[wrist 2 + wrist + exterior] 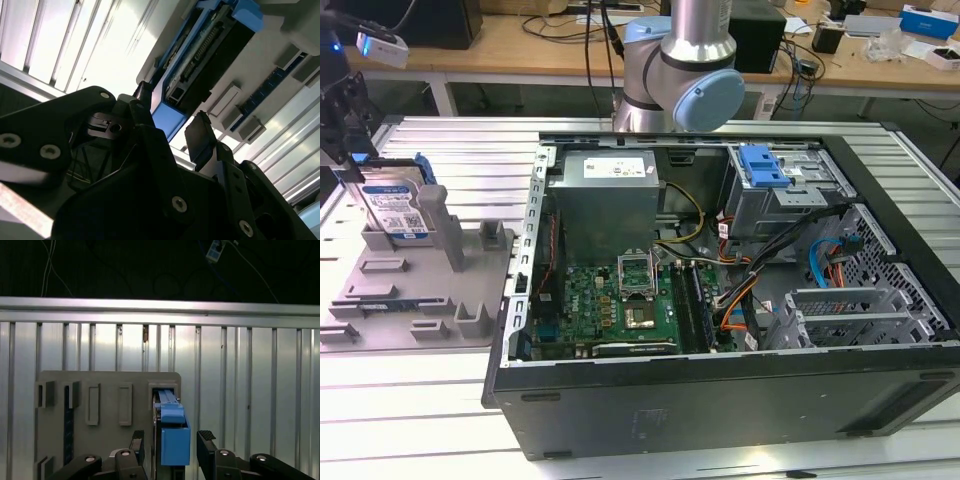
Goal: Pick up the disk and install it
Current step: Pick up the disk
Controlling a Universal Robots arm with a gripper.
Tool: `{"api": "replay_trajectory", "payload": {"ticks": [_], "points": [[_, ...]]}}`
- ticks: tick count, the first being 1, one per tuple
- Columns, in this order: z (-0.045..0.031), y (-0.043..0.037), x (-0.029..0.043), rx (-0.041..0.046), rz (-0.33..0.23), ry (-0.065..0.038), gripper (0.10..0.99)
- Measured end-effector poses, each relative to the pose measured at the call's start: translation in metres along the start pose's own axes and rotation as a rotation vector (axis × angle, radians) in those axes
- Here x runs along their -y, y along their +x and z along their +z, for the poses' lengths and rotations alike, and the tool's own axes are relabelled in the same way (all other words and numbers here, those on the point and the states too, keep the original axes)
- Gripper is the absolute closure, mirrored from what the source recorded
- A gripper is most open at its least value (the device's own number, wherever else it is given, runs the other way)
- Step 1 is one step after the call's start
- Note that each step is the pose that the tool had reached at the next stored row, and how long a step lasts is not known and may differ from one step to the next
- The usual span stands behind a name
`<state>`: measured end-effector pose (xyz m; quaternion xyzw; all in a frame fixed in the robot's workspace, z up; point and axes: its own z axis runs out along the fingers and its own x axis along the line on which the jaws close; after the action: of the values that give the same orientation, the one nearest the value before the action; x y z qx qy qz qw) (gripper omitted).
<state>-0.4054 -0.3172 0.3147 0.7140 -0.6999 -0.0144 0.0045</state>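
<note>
1. The disk [395, 205] stands on edge in a slot of the grey holder [420, 290]. Its white-and-blue label faces the exterior camera, and its blue bracket [423, 170] runs round its rim.
2. In the exterior view the gripper [348, 150] hangs at about 11 o'clock of the disk, close over its upper edge.
3. In both wrist views the black fingers [206, 447] [200, 135] are spread apart and straddle the bracket's end [175, 440] [170, 120]. A strip of light separates one finger from the blue plastic. The other sits just beside it (touching or not, I cannot tell). The gripper [170, 442] [172, 122] clamps nothing.
4. The holder [100, 385] lies on the slatted aluminium table [450, 150], at 9 o'clock of the open computer case [720, 400].
5. Inside the case, the grey power supply [605, 200] sits at 12 o'clock of the green motherboard [610, 300]. A blue latch [763, 165] on a metal drive cage sits at about 2 o'clock of the board.
6. The arm's grey-and-blue joint [685, 70] rises at 12 o'clock of the case, with a wooden bench [520, 45] behind it.
</note>
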Motion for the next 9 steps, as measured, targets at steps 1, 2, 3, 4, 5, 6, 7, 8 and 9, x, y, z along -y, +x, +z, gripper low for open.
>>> {"api": "replay_trajectory", "payload": {"ticks": [1,2,3,4,5,6,7,8,9], "points": [[0.0008,0.0000,0.0000,-0.0001,0.000,0.000,0.545],[0.0016,0.0000,0.0000,0.0000,0.000,0.000,0.545],[0.0022,0.0000,0.0000,0.0000,0.000,0.000,0.545],[0.0029,0.0001,0.0000,-0.0001,0.000,0.000,0.545],[0.0035,0.0001,-0.0002,-0.0001,0.000,0.000,0.545],[0.0042,0.0001,-0.0004,-0.0001,0.000,0.000,0.545],[0.0047,0.0001,-0.0008,0.0000,0.000,0.000,0.545],[0.0052,0.0000,-0.0012,0.0000,0.000,0.000,0.545],[0.0054,0.0001,-0.0014,-0.0001,-0.001,0.000,0.545]]}}
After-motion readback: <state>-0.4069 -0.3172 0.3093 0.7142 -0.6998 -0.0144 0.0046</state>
